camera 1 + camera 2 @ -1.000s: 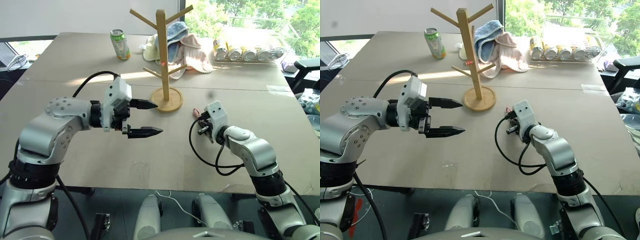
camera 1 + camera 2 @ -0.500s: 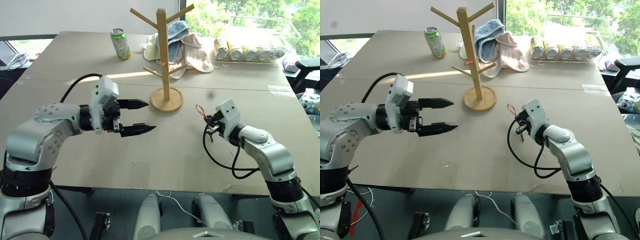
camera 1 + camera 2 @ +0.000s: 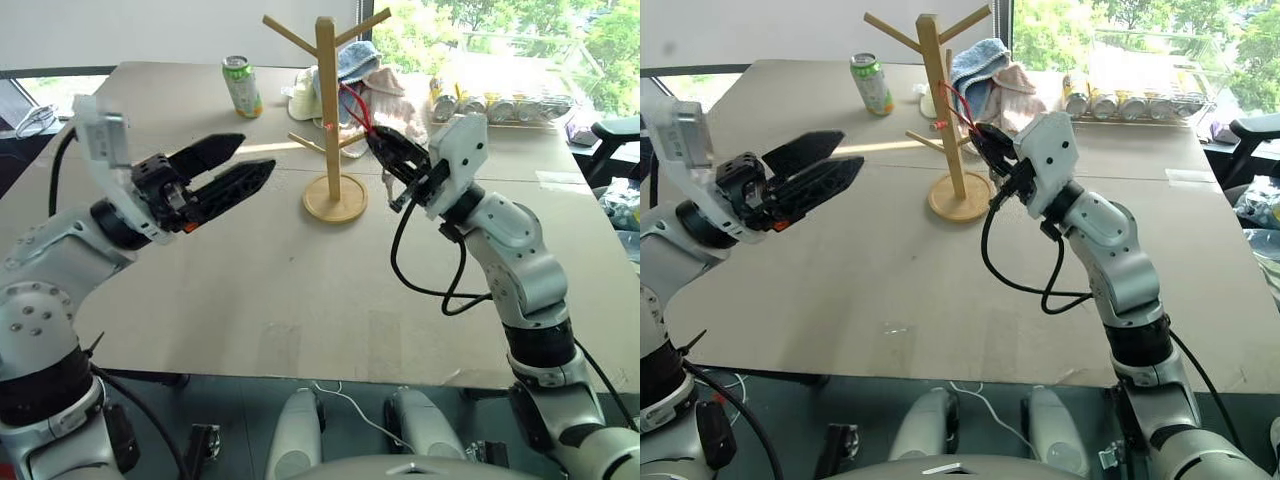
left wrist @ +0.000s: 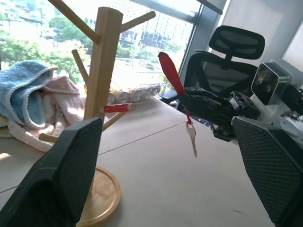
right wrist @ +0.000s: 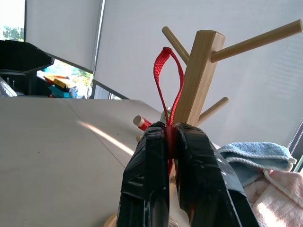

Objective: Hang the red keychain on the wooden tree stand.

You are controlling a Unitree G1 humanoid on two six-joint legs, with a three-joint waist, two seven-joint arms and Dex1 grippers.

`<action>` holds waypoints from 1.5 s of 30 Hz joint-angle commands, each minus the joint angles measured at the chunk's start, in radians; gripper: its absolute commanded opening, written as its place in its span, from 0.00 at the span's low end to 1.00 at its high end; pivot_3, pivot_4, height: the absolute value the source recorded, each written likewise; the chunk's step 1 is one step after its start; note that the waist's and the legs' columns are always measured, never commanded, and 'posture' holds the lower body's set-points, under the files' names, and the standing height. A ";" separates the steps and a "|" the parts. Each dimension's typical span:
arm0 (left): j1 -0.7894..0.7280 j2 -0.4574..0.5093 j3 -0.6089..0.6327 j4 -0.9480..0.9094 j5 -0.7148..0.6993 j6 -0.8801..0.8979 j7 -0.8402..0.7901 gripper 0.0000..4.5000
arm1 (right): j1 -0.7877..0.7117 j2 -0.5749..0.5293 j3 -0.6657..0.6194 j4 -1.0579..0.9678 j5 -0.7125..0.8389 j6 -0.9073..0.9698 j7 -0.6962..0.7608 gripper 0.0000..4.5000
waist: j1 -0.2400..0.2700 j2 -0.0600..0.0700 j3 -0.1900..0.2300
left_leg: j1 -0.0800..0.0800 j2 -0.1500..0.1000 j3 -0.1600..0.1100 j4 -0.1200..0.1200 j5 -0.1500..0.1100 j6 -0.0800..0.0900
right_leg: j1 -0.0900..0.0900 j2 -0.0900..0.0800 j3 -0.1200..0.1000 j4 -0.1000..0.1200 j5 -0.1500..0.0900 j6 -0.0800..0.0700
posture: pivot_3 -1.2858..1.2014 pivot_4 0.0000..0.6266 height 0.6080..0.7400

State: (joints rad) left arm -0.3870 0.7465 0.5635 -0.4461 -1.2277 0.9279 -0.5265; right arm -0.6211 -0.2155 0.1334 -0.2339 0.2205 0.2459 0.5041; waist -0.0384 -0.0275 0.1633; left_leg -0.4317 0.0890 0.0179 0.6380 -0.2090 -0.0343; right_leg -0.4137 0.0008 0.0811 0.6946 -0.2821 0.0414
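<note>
The wooden tree stand (image 3: 325, 100) rises from its round base at the middle back of the table. My right gripper (image 3: 377, 140) is raised just right of the post, pointing up towards it, and is shut on the red keychain (image 5: 165, 80). The red loop stands up above the fingertips, close to the post but apart from its pegs. The small silver key (image 4: 191, 137) dangles below the gripper. My left gripper (image 3: 252, 153) is open and holds nothing. It hovers well left of the stand, angled upward and facing it.
A green drink can (image 3: 240, 87) stands at the back left of the stand. Blue and pink towels (image 3: 375, 85) lie behind the stand, with a tray of cans (image 3: 500, 105) at the back right. One low peg has a red tip (image 4: 116, 108). An office chair (image 4: 234, 47) stands beyond the table.
My right gripper has lifted the keychain off the table, up and leftward to beside the stand's post. My left gripper has risen, drawn left and tilted upward, still open.
</note>
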 commanded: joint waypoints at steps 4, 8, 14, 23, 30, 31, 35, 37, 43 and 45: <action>0.021 0.025 0.052 -0.045 -0.090 -0.041 0.064 1.00 | -0.046 0.031 0.010 0.069 -0.002 -0.108 0.043 0.02 | -0.001 0.000 0.000 | 0.000 0.000 0.000 0.000 0.000 0.000 | 0.000 0.000 0.000 0.001 0.000 0.000 | 0.52 0.24 0.94; 0.048 0.044 0.057 -0.046 -0.096 -0.063 0.063 1.00 | -0.046 0.053 0.031 0.114 -0.014 -0.116 0.054 0.02 | -0.002 0.000 0.000 | 0.001 0.000 0.000 0.000 0.000 0.000 | 0.000 0.000 0.000 0.001 0.000 0.000 | 0.52 0.24 0.94; 0.068 0.069 0.055 -0.041 -0.093 -0.089 0.054 1.00 | -0.039 0.064 0.062 0.139 -0.024 -0.099 0.072 0.02 | -0.001 0.000 0.000 | 0.000 0.000 0.000 0.000 0.000 0.000 | 0.000 0.000 0.000 0.000 0.000 0.000 | 0.52 0.24 0.94; 0.082 0.077 0.037 -0.046 -0.084 -0.115 0.047 1.00 | -0.051 0.080 0.058 0.184 -0.037 -0.078 0.055 0.02 | -0.001 0.000 0.000 | 0.000 0.000 0.000 0.000 0.000 0.000 | 0.000 0.000 0.000 0.000 0.000 0.000 | 0.52 0.24 0.94; 0.084 0.081 0.034 -0.046 -0.089 -0.126 0.050 1.00 | -0.060 0.082 0.047 0.198 -0.051 -0.100 0.039 0.02 | -0.001 0.000 0.000 | 0.000 0.000 0.000 0.000 0.000 0.000 | 0.000 0.000 0.000 0.000 0.000 0.000 | 0.52 0.24 0.94; 0.084 0.082 0.034 -0.046 -0.090 -0.126 0.050 1.00 | -0.060 0.082 0.045 0.200 -0.054 -0.106 0.038 0.02 | -0.001 0.000 0.000 | 0.000 0.000 0.000 0.000 0.000 0.000 | 0.000 0.000 0.000 0.000 0.000 0.000 | 0.52 0.24 0.94; 0.083 0.088 0.036 -0.042 -0.094 -0.127 0.050 1.00 | -0.058 0.074 0.049 0.200 -0.070 -0.142 0.042 0.02 | -0.001 0.000 0.000 | 0.000 0.000 0.000 0.000 0.000 0.000 | 0.000 0.000 0.000 0.000 0.000 0.000 | 0.52 0.24 0.94; 0.083 0.093 0.036 -0.041 -0.092 -0.127 0.047 1.00 | -0.050 0.064 0.061 0.193 -0.079 -0.172 0.062 0.02 | -0.001 0.000 0.000 | 0.000 0.000 0.000 0.000 0.000 0.000 | 0.000 0.000 0.000 0.000 0.000 0.000 | 0.52 0.24 0.94; 0.068 0.096 0.023 -0.039 -0.092 -0.130 0.048 1.00 | -0.048 0.062 0.055 0.210 -0.101 -0.211 0.057 0.02 | -0.002 0.000 0.000 | 0.001 0.000 0.000 0.000 0.000 0.000 | 0.000 0.000 0.000 0.000 0.000 0.000 | 0.52 0.24 0.94; 0.067 0.098 0.022 -0.037 -0.089 -0.130 0.045 1.00 | -0.053 0.063 0.049 0.220 -0.106 -0.212 0.049 0.02 | -0.001 0.000 0.000 | 0.000 0.000 0.000 0.000 0.000 0.000 | 0.000 0.000 0.000 0.000 0.000 0.000 | 0.52 0.24 0.94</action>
State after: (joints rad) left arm -0.3055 0.8257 0.5782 -0.4618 -1.3064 0.8215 -0.4762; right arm -0.6540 -0.1534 0.1985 0.0026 0.1198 0.0591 0.5611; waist -0.0398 -0.0275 0.1634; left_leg -0.4313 0.0891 0.0181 0.6379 -0.2089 -0.0345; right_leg -0.4138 0.0009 0.0810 0.6951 -0.2821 0.0412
